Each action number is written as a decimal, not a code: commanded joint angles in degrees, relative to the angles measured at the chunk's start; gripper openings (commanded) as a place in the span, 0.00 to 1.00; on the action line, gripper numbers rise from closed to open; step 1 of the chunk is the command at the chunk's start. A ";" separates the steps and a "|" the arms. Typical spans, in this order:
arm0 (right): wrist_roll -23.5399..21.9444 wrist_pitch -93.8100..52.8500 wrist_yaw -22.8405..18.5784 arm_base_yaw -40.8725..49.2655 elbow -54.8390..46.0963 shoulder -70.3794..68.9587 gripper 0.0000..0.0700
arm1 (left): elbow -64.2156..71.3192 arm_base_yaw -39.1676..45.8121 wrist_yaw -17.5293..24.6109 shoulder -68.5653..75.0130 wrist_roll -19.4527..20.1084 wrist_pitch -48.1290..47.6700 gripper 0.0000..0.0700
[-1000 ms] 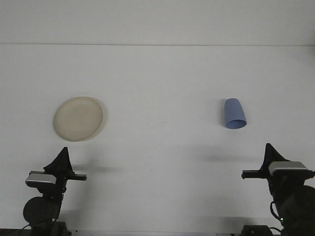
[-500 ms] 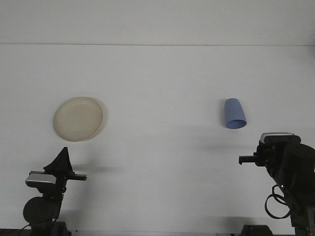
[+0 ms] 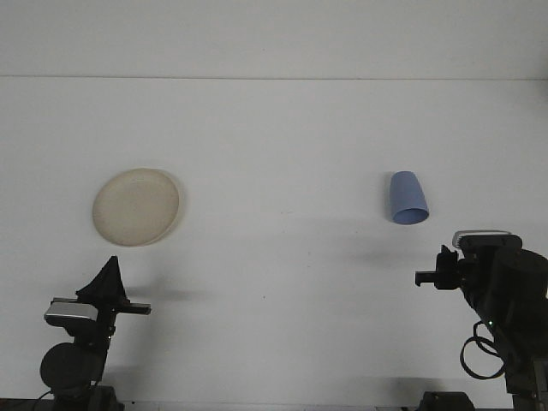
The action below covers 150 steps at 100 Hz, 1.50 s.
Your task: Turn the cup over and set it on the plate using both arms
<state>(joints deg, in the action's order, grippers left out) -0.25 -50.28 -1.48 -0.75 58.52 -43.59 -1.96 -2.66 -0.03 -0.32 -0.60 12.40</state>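
- Cup (image 3: pixel 408 198) lies on its side far right on the surface (image 3: pixel 282 137), well apart from plate (image 3: pixel 137 206).
- Likely light, rigid, slick plastic; grip across its walls.
- Right pincer (image 3: pixel 444 267) nearby, left pincer (image 3: pixel 108 281) parked; finger states unclear.

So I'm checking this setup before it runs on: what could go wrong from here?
The blue cup lies on its side, so a nudge from the right pincer could roll it away before a grasp. The plate sits far off on the left, apart from the cup, so the carry or handover is long and a loose grip might drop it.
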 commanded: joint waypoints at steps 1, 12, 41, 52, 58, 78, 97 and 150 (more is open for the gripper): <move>0.04 0.52 -0.02 0.00 1.09 -0.35 0.59 | 1.16 0.07 0.04 0.13 -0.11 0.55 0.02; 0.04 0.52 -0.02 0.00 1.09 -0.35 0.60 | 1.16 0.07 0.04 0.13 -0.11 0.55 0.02; -0.37 3.74 -0.02 -0.02 1.09 -3.02 0.60 | 1.16 0.07 0.04 0.13 -0.11 0.55 0.02; -0.17 6.93 -0.07 -0.13 1.05 -6.99 0.60 | 1.16 0.07 0.04 0.13 -0.11 0.55 0.02; 0.04 9.03 -0.15 -0.42 1.05 -9.57 0.60 | 1.16 0.07 0.04 0.13 -0.11 0.55 0.02; 0.22 18.23 -6.16 -1.92 -0.35 -17.57 0.60 | 1.16 0.07 0.04 0.13 -0.11 0.55 0.02; 0.00 26.53 -7.52 -3.21 -4.90 -22.08 0.60 | 1.16 0.07 0.04 0.13 -0.11 0.55 0.02; -2.47 61.61 -7.48 -8.13 -30.51 -22.49 0.60 | 1.16 0.07 0.04 0.13 -0.11 0.55 0.02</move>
<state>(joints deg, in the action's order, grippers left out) -1.58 7.09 -8.91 -8.69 29.63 -65.52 -1.96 -2.66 -0.03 -0.32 -0.60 12.40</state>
